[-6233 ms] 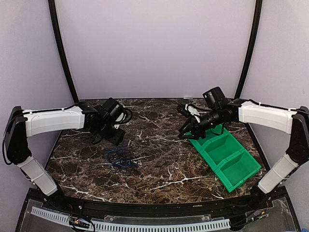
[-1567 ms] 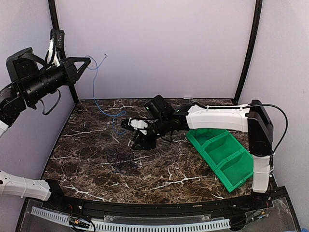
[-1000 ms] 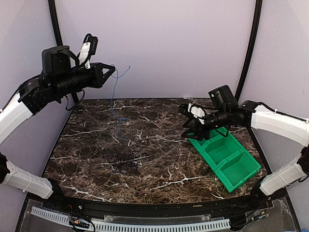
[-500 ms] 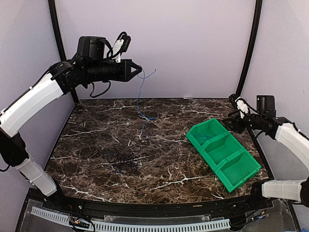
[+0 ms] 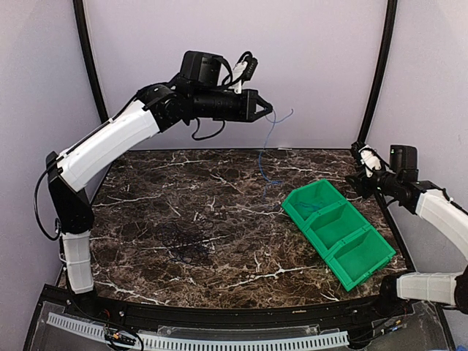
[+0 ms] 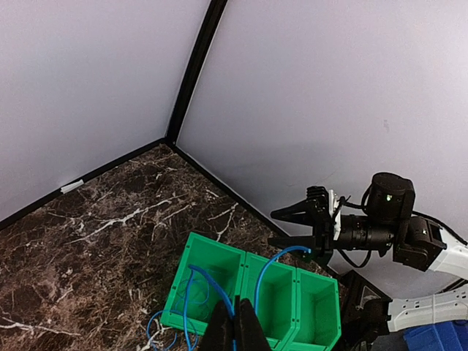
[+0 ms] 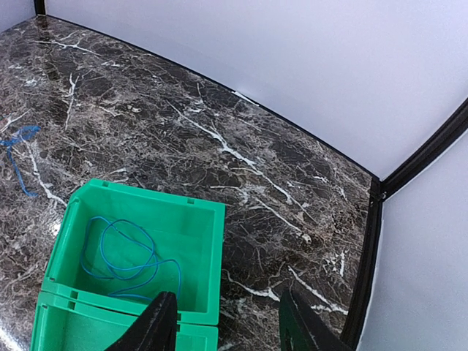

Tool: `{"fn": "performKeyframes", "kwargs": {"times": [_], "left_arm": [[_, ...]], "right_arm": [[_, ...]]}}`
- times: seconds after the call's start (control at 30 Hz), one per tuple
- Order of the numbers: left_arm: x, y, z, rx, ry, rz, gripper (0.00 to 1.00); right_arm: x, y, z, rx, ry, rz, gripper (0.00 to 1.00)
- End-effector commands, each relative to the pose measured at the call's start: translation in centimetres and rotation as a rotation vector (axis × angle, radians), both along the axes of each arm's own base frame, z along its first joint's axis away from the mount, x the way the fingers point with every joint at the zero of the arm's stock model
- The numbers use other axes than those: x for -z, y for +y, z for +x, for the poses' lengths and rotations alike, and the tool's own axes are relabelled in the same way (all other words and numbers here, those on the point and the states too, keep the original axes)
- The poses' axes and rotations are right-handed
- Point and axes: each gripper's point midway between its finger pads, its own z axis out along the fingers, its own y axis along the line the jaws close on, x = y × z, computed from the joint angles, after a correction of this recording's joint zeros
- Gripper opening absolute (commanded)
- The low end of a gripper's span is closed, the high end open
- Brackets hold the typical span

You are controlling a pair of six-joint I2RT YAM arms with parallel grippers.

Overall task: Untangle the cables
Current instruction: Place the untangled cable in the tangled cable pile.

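Observation:
My left gripper (image 5: 265, 111) is raised high over the back of the table, shut on a bright blue cable (image 5: 265, 150). The cable hangs down and its lower end is in the air above the marble next to the green bin (image 5: 363, 267). In the left wrist view the shut fingers (image 6: 245, 330) pinch that blue cable (image 6: 208, 287). A dark tangle of black cables (image 5: 186, 247) lies at the table's centre-left. My right gripper (image 5: 362, 167) hovers open at the right edge, empty; its fingers (image 7: 157, 323) stand apart above the bin (image 7: 208, 263).
The green bin has three compartments. Its far one holds a coil of blue cable (image 7: 121, 257). Black frame posts (image 5: 374, 80) stand at the back corners, with walls close behind. The right gripper (image 6: 311, 223) shows in the left wrist view beyond the bin (image 6: 322, 322).
My left arm has swung to the right, carrying the hanging blue cable from the back centre-left to beside the bin. The right arm has pulled back to the right edge.

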Motion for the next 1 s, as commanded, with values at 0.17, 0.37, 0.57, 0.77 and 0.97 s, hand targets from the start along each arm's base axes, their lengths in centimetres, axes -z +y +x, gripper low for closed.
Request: {"fn": "performKeyframes", "kwargs": {"times": [0.17,0.37,0.57,0.77,0.97], "left_arm": [[1.2,-5.2,1.2,0.081,0.035,-0.163,0.00],[6.9,-8.9,3.4,0.093,0.136,-0.201,0.00],[12.6,-12.0,2.8,0.150,0.239,-0.186,0.00],[15.4,-15.1,0.3,0.231,0.234,-0.189,0.00],[15.5,-16.7,-1.1,0.314,0.197,-0.288,0.00]], "right_arm": [[-0.6,-0.9,0.8,0.047,-0.048,-0.019,0.50],[-0.4,-1.1,0.9,0.054,-0.042,-0.024,0.50],[0.0,-1.0,1.0,0.050,-0.030,-0.022,0.50],[0.3,-0.7,1.0,0.037,-0.018,-0.017,0.50],[0.2,-0.5,0.9,0.027,-0.017,-0.008,0.51]]}}
